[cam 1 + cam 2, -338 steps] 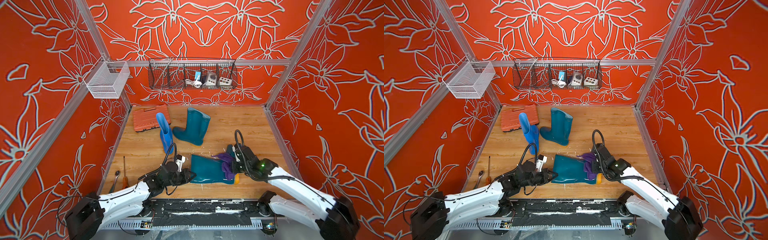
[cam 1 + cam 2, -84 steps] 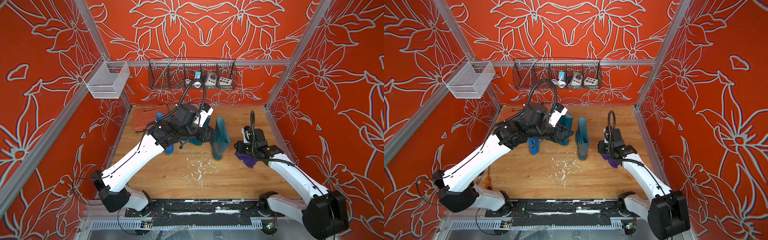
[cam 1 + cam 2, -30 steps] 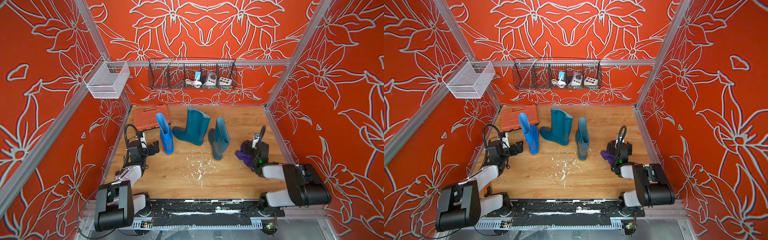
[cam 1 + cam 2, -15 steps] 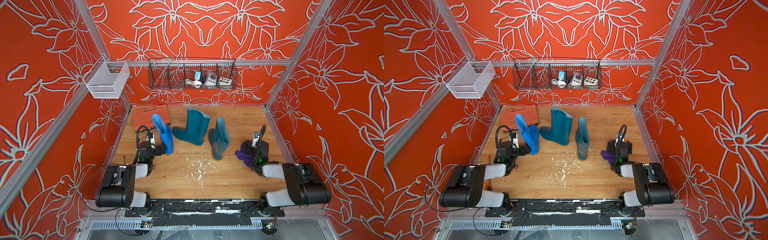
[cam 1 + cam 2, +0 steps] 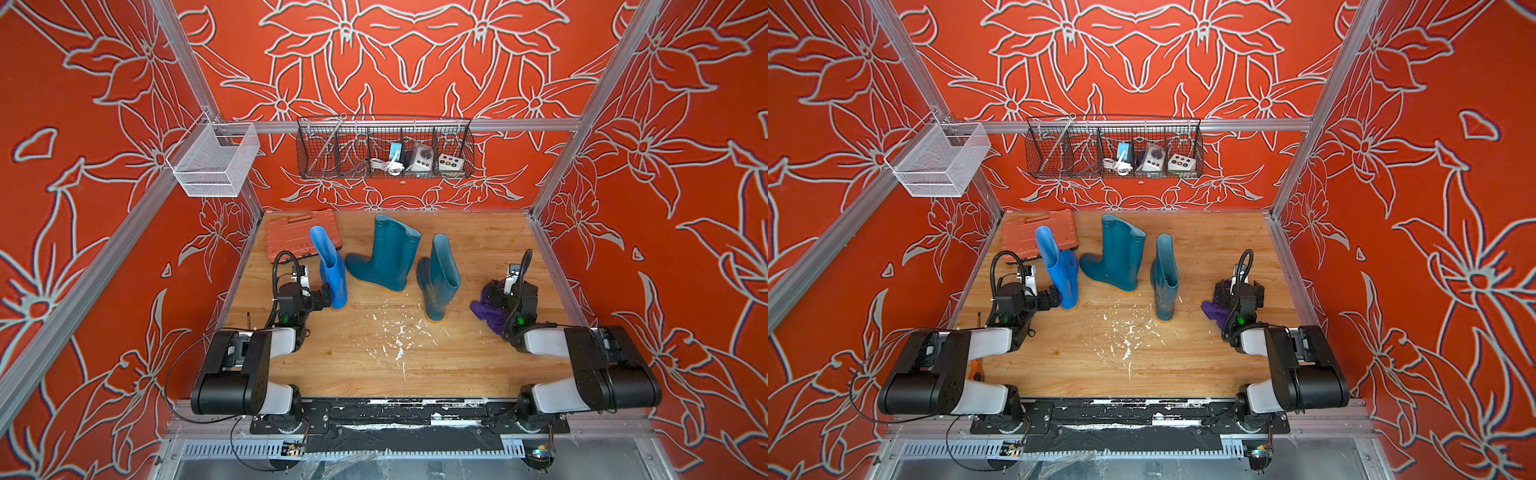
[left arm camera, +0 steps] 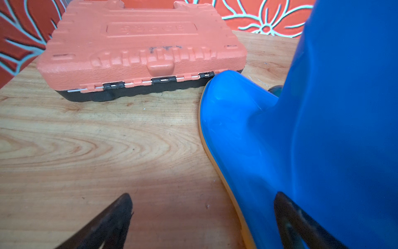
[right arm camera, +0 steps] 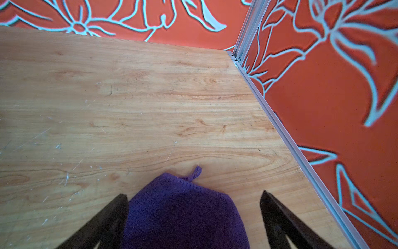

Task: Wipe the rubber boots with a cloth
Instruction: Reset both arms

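Three boots stand upright on the table, seemingly finished; the cloth lies bunched at its right side under the right gripper, jaws spread and empty, while the left gripper, equally open, rests beside the blue boot.

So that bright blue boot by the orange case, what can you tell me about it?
The blue boot is tall, glossy and rubbery-looking, with a thin orange-yellow sole rim. It stands on its sole on the wooden table, open top up, on the left arm's side. Its toe reaches the corner of the orange tool case; whether they touch is unclear. One of the left arm's open fingers sits close by its lower part, not gripping it.
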You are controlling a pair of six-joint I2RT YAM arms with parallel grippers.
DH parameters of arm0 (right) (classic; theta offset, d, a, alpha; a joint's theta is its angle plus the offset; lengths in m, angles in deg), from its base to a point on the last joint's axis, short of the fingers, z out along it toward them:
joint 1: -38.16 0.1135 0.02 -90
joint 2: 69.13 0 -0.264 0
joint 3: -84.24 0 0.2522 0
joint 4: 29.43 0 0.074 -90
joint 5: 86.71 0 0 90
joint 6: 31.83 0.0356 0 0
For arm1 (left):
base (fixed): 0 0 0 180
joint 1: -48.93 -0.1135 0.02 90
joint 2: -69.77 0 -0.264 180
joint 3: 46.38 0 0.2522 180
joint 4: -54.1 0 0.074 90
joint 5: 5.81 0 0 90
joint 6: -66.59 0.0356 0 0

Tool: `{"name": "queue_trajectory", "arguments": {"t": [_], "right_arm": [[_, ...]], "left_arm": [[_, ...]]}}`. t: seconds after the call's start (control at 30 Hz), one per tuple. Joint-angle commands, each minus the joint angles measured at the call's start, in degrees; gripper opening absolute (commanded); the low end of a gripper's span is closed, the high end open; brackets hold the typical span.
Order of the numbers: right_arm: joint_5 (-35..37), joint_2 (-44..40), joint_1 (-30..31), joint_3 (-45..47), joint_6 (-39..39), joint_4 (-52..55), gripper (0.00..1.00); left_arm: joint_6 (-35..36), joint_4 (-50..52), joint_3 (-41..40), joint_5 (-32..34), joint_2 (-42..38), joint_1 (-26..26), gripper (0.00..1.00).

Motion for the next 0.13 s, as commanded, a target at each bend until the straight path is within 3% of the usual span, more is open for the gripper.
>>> {"name": "queue_trajectory", "arguments": {"t": [0.0, 0.1], "right_arm": [[0.24, -0.26, -0.28, -0.85, -0.49, -1.17, 0.98], [0.24, -0.27, -0.30, -0.85, -0.48, -1.17, 0.98]], "left_arm": [[1.11, -1.93, 0.49, 0.50, 0.24, 0.38, 1.00], [1.02, -1.88, 0.35, 0.20, 0.00, 0.38, 1.00]]}}
